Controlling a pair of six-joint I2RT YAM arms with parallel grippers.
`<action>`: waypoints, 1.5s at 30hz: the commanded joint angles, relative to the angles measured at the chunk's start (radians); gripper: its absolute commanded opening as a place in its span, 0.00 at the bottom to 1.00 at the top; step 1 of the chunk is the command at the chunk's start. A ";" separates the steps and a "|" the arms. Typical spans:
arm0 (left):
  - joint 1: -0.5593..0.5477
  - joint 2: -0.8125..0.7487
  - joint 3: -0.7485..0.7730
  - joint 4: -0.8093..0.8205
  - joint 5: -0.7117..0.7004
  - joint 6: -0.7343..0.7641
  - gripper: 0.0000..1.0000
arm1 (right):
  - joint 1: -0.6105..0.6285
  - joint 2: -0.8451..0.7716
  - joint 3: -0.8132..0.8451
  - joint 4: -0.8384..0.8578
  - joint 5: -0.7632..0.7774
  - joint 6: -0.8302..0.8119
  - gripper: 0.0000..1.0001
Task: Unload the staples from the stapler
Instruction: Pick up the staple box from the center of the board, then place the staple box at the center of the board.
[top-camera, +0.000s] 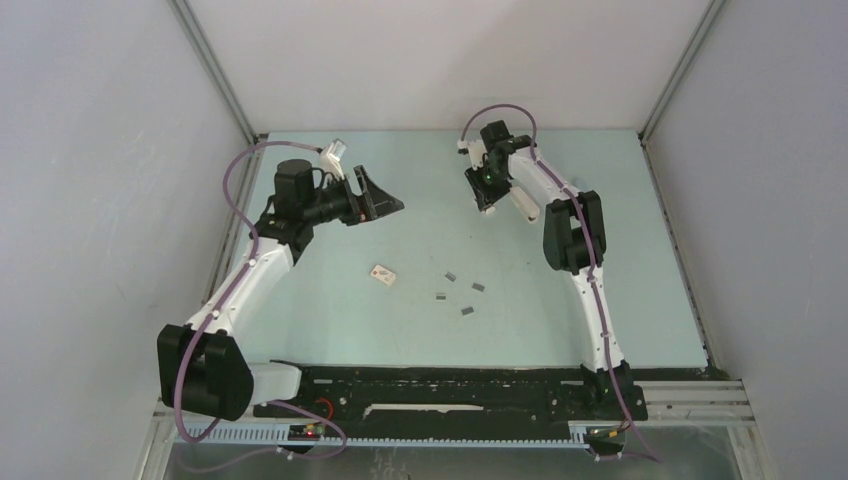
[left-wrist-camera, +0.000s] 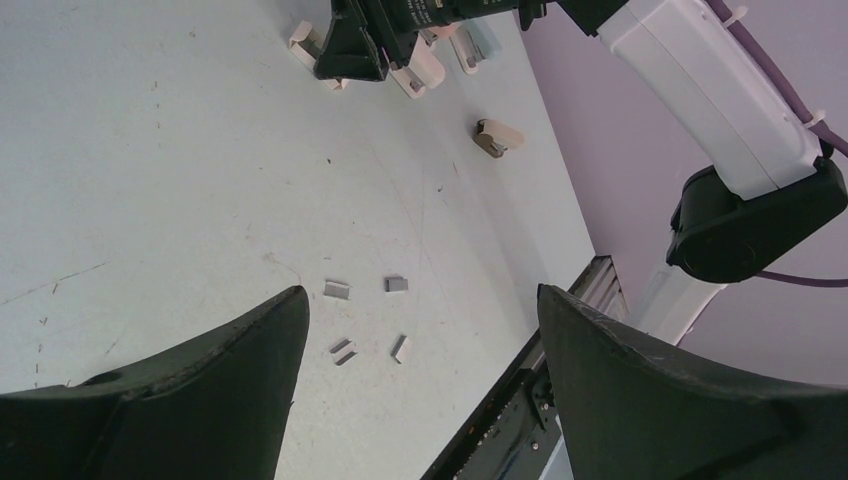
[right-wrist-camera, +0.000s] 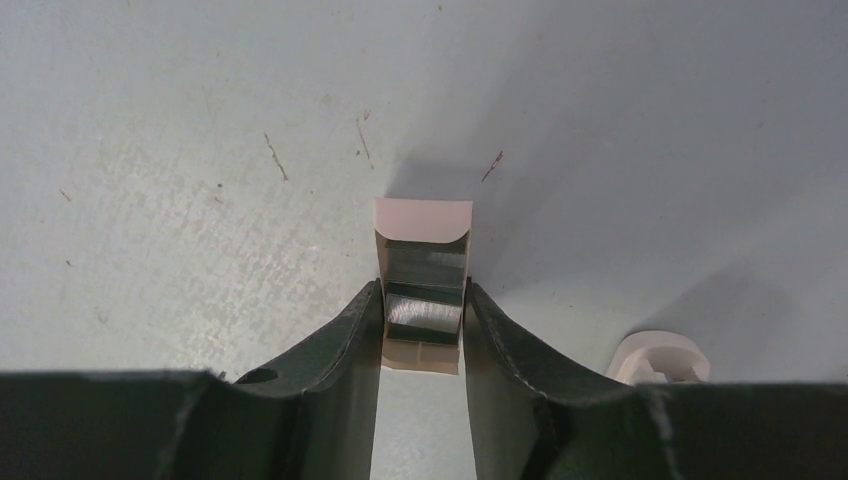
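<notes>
The stapler (right-wrist-camera: 422, 222) is gripped at its sides by the right gripper's (right-wrist-camera: 422, 295) jaws. The left gripper's (left-wrist-camera: 422, 300) jaws are spread and empty. Staples (top-camera: 467, 311) lie loose mid-tabletop (top-camera: 600, 300). With so shallow a pinch, the stapler could be squeezed out.

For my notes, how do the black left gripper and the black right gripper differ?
Left gripper: jaws wide apart, nothing between. Right gripper: fingers against both sides of a small pale pink case. Left gripper hangs above the table; right gripper reaches down to it. Both are black.
</notes>
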 joint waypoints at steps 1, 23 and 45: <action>0.011 -0.013 0.019 0.038 0.026 -0.012 0.89 | 0.012 -0.061 -0.074 -0.020 -0.029 -0.051 0.40; 0.012 -0.019 0.008 0.058 0.034 -0.017 0.90 | 0.185 -0.506 -0.852 0.204 -0.026 -0.319 0.41; 0.012 -0.098 -0.039 0.177 0.032 -0.011 0.91 | 0.174 -0.618 -0.744 0.125 -0.138 -0.086 0.60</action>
